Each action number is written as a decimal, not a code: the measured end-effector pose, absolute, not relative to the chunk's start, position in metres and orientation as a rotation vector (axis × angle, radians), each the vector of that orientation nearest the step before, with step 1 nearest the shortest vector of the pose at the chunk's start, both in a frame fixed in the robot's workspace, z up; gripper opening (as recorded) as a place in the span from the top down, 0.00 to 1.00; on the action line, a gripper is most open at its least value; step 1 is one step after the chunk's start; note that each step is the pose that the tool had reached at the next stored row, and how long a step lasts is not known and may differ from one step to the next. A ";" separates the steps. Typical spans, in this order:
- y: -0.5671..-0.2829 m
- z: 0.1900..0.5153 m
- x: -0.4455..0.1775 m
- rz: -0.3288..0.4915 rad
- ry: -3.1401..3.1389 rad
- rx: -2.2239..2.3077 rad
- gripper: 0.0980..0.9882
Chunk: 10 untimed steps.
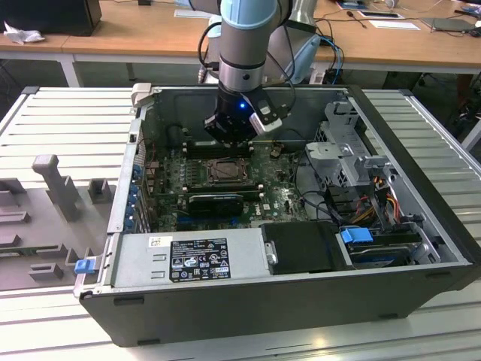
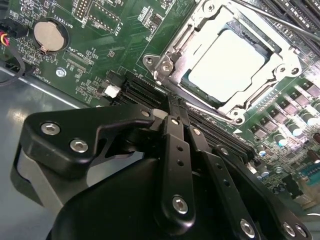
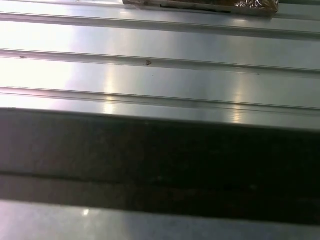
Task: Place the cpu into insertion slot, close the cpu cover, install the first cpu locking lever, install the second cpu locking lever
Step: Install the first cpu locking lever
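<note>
looking along my gripper (image 2: 174,107) in the second wrist view, i see its black fingers (image 2: 176,150) drawn together to a narrow point with nothing between them. just beyond the fingertips lie the long black memory slots (image 2: 145,92), and past those sits the insertion slot (image 2: 225,62), ringed by green circuit board (image 2: 125,40). the cpu (image 2: 227,62), pale and square, lies seated in the socket, framed by the cpu cover (image 2: 172,57), which lies down around it; a thin lever rod (image 2: 290,22) crosses the far corner. a coin battery (image 2: 48,35) sits well apart on the board. in the exterior view, my gripper (image 1: 229,139) hangs inside the open computer case (image 1: 301,293), just above the far edge of the socket (image 1: 225,171). ribbed metal table (image 3: 160,70) fills the first wrist view's far part.
</note>
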State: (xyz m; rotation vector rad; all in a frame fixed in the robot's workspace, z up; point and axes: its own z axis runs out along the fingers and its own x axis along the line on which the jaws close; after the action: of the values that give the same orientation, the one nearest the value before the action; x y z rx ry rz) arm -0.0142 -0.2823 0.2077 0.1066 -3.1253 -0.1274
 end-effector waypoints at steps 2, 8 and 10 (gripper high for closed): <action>-0.282 0.207 -0.014 -0.127 -3.125 0.106 0.99; -0.282 0.204 -0.013 -0.125 -3.125 0.106 0.99; -0.282 0.204 -0.013 -0.124 -3.125 0.107 0.99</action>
State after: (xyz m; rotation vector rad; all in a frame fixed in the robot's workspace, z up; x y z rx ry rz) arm -0.0133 -0.2822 0.2041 0.1067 -3.1254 -0.1238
